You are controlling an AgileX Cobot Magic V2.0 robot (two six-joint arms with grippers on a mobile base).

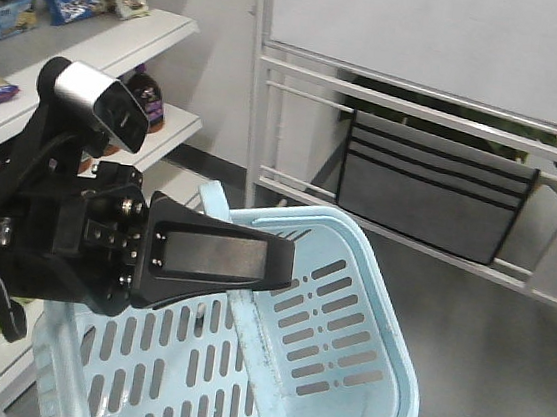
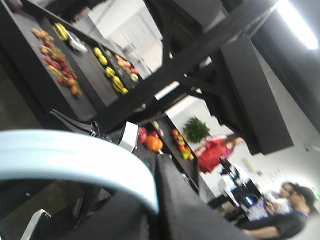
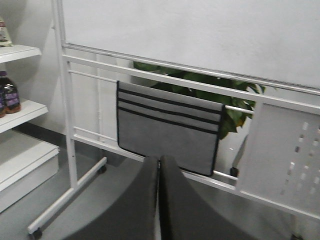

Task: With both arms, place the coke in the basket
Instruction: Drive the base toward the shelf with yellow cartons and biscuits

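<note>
The light blue slotted basket [image 1: 346, 322] hangs in the lower middle of the front view, tilted. My left gripper [image 1: 277, 266], a broad black wedge with a silver camera on top, is shut on the basket's flat handle [image 1: 255, 367]. In the left wrist view the pale blue handle [image 2: 75, 155] curves into the closed left gripper [image 2: 156, 205]. My right gripper [image 3: 159, 162] is shut and empty, pointing at a white frame; it does not show in the front view. A dark drink bottle with a purple label [image 1: 148, 98] stands on a shelf at the left and also shows in the right wrist view [image 3: 10, 92].
White shelves [image 1: 127, 40] with snack packets stand at the left. A white wheeled frame [image 3: 67, 125] carries a grey fabric pocket [image 3: 167, 135], with a green plant behind. Grey floor lies below. The left wrist view shows distant fruit displays [image 2: 57, 65] and people.
</note>
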